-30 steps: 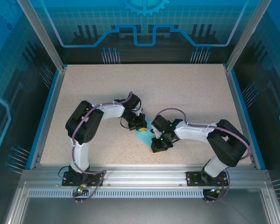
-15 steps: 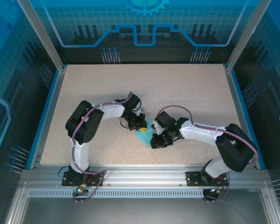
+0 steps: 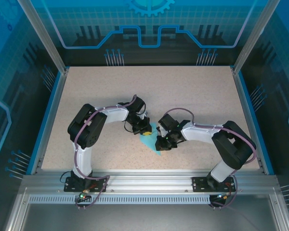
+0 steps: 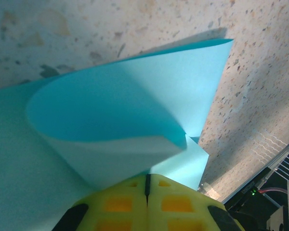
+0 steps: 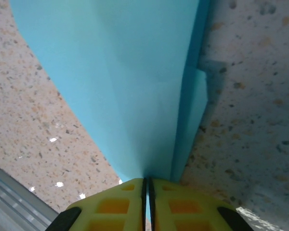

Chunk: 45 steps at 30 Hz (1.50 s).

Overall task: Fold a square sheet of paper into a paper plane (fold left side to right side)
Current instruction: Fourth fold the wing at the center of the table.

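**Flap brought over, crease not yet pressed flat**

Top external view: the sheet of paper point(image 3: 150, 141) lies on the table point(image 3: 192, 96) between the two wrists, near the front edge. It shows as a narrow cyan wedge, touched by the left jaws from the far left and by the right jaws from the right.

Left wrist view: the sheet of paper point(image 4: 125, 110) has one flap curled up and over in a loose loop, not lying flat. The loop's pale underside runs down to the yellow pads point(image 4: 120, 202). The left jaws are closed, apparently on that flap's edge.

Right wrist view: the sheet of paper point(image 5: 120, 86) lies flat, with a fold line running straight to the pads point(image 5: 115, 207). The right jaws are closed, tip on the paper; I cannot tell whether a layer is nipped.

My reading is that the side-to-side fold is midway. Next, the loop needs laying down with its edges matched, then firm pressing along the fold.
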{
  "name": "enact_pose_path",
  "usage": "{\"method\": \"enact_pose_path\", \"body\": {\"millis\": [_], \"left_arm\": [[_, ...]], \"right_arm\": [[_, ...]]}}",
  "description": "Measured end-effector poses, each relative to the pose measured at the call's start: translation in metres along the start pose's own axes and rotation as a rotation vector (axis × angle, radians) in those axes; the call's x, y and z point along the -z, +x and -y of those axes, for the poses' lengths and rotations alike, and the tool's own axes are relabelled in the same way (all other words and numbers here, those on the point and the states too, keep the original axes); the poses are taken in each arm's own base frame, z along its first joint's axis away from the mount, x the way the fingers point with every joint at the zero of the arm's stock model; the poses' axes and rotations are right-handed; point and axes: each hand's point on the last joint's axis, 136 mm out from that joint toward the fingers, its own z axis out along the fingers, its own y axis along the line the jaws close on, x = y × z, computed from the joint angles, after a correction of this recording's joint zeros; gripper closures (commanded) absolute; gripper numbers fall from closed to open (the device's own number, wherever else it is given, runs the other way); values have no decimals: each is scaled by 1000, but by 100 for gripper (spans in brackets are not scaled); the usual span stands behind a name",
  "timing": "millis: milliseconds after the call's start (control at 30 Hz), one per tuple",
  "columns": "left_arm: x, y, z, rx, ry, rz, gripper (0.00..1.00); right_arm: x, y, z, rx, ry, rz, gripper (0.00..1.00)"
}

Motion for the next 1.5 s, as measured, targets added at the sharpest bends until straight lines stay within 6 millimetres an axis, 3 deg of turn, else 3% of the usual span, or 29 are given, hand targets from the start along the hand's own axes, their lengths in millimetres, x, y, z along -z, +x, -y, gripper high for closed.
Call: {"method": "enact_pose_path", "body": {"millis": [300,600,933,1500], "left_arm": [[7,-3,3,-35,-12,37,81],[45,5,38,-172,99,138,90],[9,47,38,-229,122,12,94],[-19,43,18,-205,89,-27,100]], "right_arm": [[-2,0,3,-18,15,-15,97],[-2,0,4,-20,22,-18,100],[-2,1,4,-24,28,-26,100],[-2,1,4,-25,35,-37,100]]}}
